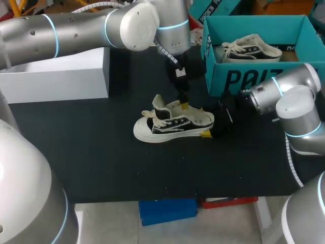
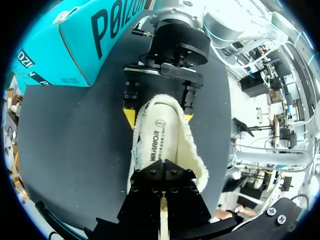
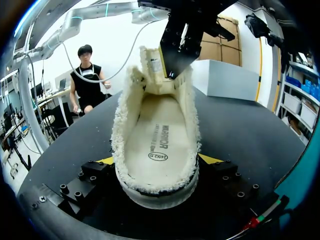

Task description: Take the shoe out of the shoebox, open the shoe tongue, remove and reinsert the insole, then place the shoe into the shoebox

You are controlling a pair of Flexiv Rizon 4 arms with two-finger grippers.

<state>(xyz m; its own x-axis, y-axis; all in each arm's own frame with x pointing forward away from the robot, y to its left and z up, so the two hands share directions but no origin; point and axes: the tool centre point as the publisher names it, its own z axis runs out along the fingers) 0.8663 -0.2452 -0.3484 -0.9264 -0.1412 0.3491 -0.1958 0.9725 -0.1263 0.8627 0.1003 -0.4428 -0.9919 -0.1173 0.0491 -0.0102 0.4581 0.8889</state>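
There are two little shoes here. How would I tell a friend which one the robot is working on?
Find the teal shoebox at the far right of the black table. Just in front of it stands a black-and-white shoe with fluffy cream lining, the right gripper clamped on its heel. Its twin lies inside the box, untouched.

This is a robotics lab. The left arm (image 1: 76, 30) and right arm (image 1: 297, 101), both silver industrial machines with pale blue rings at the joints, lean over one table (image 1: 76, 157) covered in plain black matting. The props are few: a teal shoebox (image 1: 254, 79), a bare white block (image 1: 56, 76) well left of the shoebox, and a single shoe (image 1: 172, 123) just in front of it.
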